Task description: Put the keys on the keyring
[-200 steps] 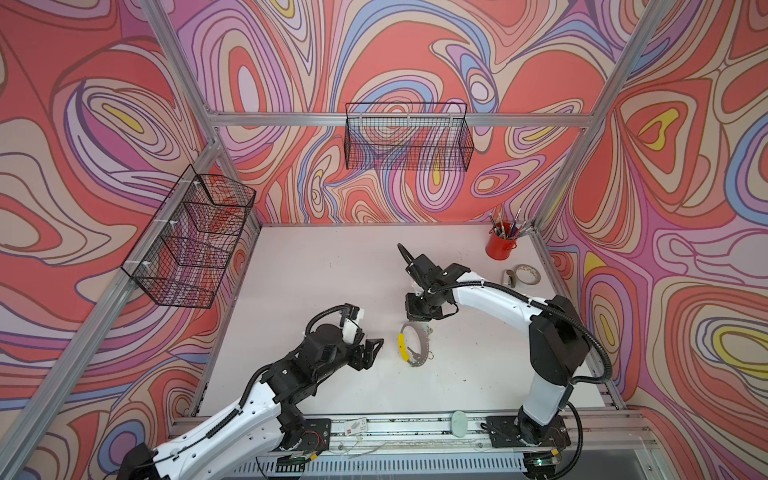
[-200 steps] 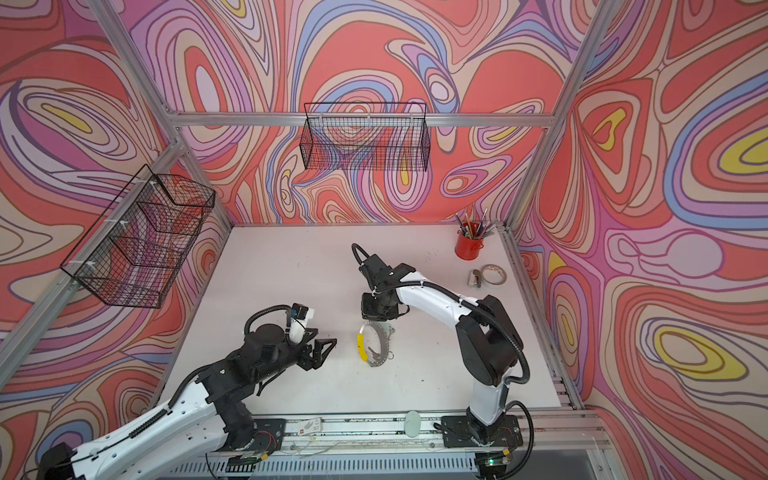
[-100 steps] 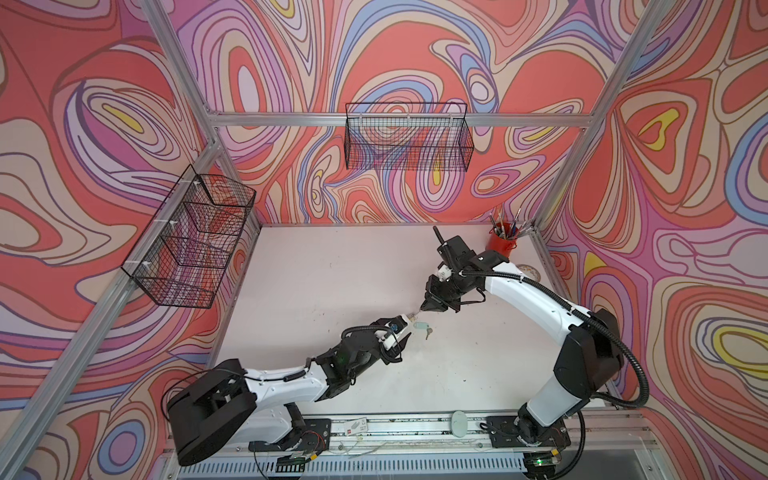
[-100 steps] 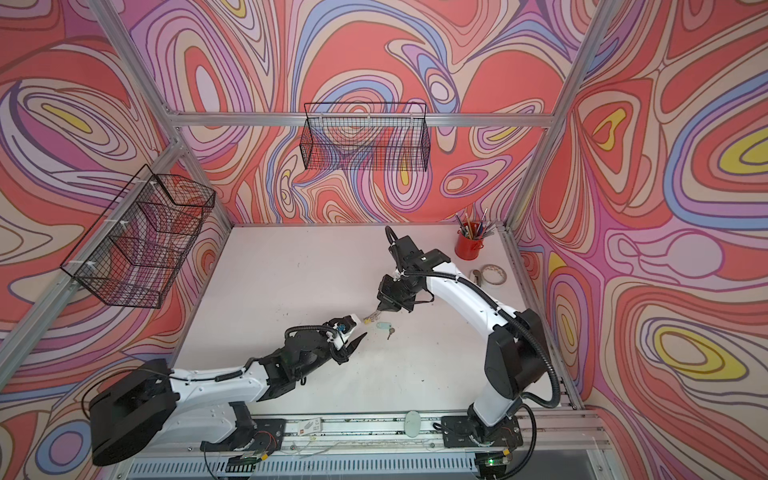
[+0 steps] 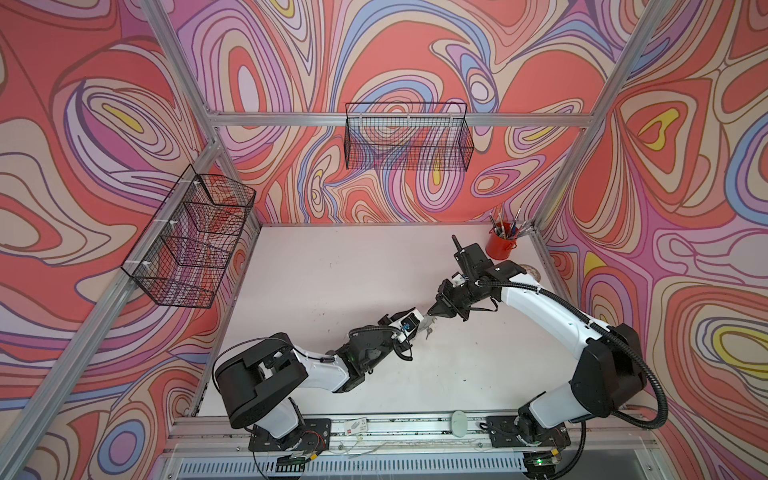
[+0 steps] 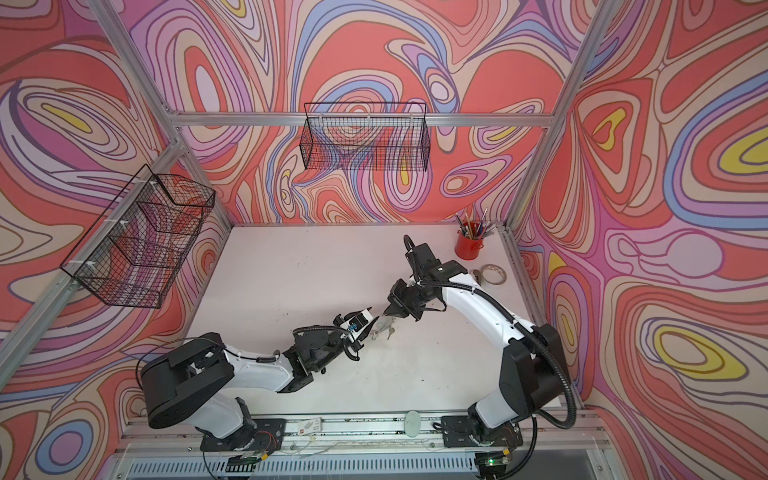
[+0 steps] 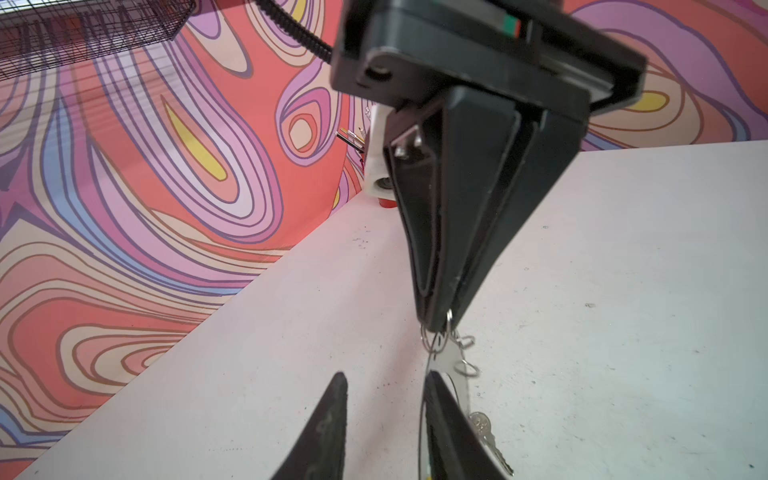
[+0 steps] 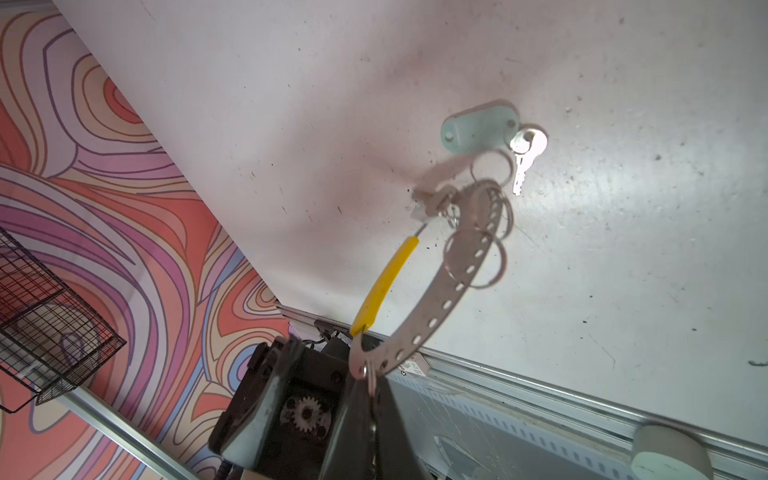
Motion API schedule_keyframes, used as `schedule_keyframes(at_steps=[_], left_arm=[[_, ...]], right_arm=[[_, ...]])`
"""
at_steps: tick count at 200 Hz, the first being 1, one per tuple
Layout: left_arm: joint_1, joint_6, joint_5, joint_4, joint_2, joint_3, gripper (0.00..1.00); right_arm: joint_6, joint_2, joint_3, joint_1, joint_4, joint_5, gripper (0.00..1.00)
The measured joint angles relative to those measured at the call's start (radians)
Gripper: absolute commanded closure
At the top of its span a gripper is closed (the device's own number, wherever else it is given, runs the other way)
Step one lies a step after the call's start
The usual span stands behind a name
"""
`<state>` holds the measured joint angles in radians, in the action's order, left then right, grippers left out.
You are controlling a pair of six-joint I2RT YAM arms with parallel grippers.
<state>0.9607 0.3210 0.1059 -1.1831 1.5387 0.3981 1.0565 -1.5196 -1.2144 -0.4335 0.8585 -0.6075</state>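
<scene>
Top views are both showing the white table (image 5: pixel 332 270) with two arms meeting over its middle. The right arm (image 5: pixel 540 307) is reaching in from the right edge and the left arm (image 5: pixel 320 368) from the near rail, their tips almost touching. The right gripper (image 5: pixel 432 312) is pinching the keyring (image 8: pixel 446 299) by one end, its fingers pressed together on the grey band beside the yellow sleeve (image 8: pixel 382 282), so the hoop is hanging over the table between the two grippers. The left gripper (image 7: pixel 385 376) is standing with its fingers apart and a gap showing between them; the left wrist view is showing the band running just beside one finger (image 7: pixel 444 428). A key (image 8: pixel 525 145) and its pale tag (image 8: pixel 478 129) are showing at the hoop's far end; whether they are threaded on cannot be told
</scene>
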Motion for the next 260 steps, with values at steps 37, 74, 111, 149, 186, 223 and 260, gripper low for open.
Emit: schedule_keyframes(at_steps=[37, 74, 111, 149, 186, 223, 260], left_arm=[[0.002, -0.002, -0.060, 0.060, -0.108, -0.031, 0.58], [0.021, -0.062, -0.097, 0.067, -0.119, -0.031, 0.68], [0.056, -0.134, -0.087, 0.002, 0.012, -0.031, 0.62], [0.059, -0.166, -0.042, -0.026, 0.129, -0.015, 0.59], [0.059, -0.178, -0.027, -0.056, 0.176, 0.031, 0.60], [0.060, -0.195, -0.033, -0.068, 0.223, 0.069, 0.62], [0.060, -0.195, -0.060, -0.069, 0.238, 0.092, 0.67]], right_arm=[[0.044, 0.008, 0.027, 0.025, -0.020, 0.000, 1.00], [0.089, 0.020, 0.039, 0.041, -0.038, 0.001, 1.00], [0.121, 0.026, 0.048, 0.042, -0.043, 0.009, 1.00], [0.132, 0.031, 0.064, 0.042, -0.042, 0.017, 1.00], [0.132, 0.049, 0.089, 0.042, -0.032, 0.023, 1.00], [0.127, 0.049, 0.089, 0.042, -0.022, 0.036, 1.00], [0.123, 0.049, 0.089, 0.042, -0.014, 0.043, 1.00]])
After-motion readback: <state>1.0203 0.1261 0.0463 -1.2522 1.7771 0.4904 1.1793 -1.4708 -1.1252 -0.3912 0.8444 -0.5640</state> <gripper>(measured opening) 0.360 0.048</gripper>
